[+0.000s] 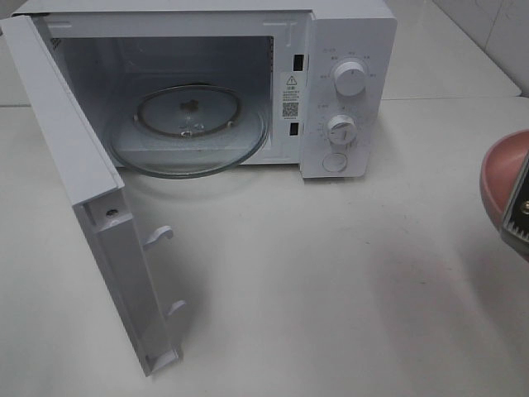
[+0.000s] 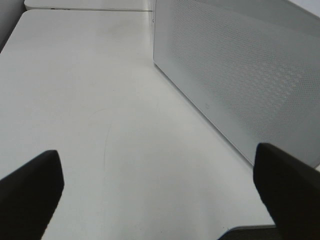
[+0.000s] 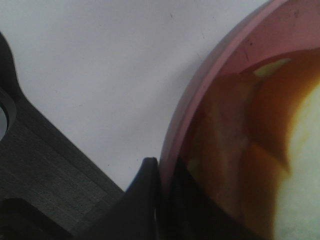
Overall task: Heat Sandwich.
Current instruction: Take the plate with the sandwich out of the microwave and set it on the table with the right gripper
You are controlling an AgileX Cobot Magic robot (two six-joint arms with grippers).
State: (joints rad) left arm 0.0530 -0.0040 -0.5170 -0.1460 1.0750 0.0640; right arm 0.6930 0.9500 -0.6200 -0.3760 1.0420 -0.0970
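1. Right fingers [image 3: 159, 200] pinch the rim of the pink plate [image 3: 210, 80], raised at the right edge of the desk [image 1: 331, 289].
2. Left fingers [image 2: 160, 192] stand wide and empty above bare desk beside the microwave door [image 2: 240, 75].
3. Sandwich [image 3: 305, 170] shows only as a pale blur on the plate, well apart from the microwave [image 1: 248, 83].
4. Risk: the one-sided rim grip may let the plate tilt and the sandwich slide off; the plate may also clip the door frame or knock the glass turntable [image 1: 190, 132].
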